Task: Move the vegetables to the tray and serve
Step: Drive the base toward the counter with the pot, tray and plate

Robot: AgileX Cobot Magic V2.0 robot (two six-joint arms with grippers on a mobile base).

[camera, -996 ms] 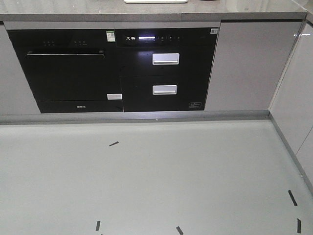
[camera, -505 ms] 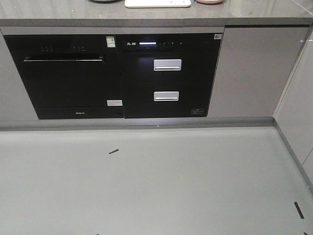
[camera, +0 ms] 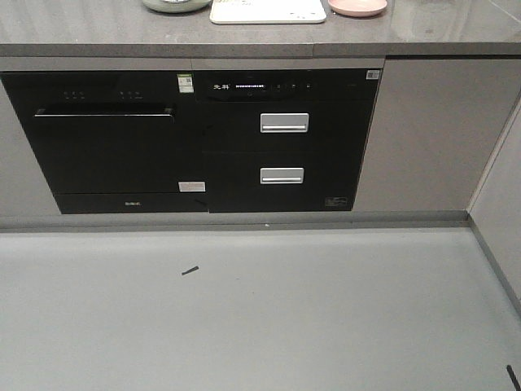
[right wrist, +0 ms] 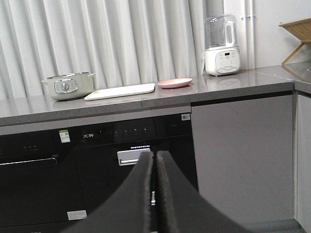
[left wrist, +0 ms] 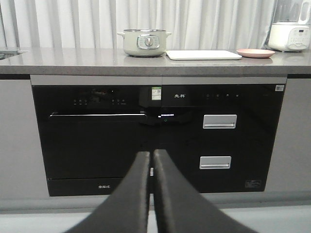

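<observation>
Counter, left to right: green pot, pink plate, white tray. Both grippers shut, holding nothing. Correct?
Not quite: the order is off. The white tray lies between the green pot and the pink plate, so it runs pot, tray, plate; the left wrist view shows it. The left gripper and right gripper are shut, holding nothing.

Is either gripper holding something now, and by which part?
Nothing is held: the left gripper and the right gripper are both shut, with nothing between their fingers.

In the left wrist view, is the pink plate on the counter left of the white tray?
No. The pink plate sits right of the tray; the pale green pot is on its left.
</observation>
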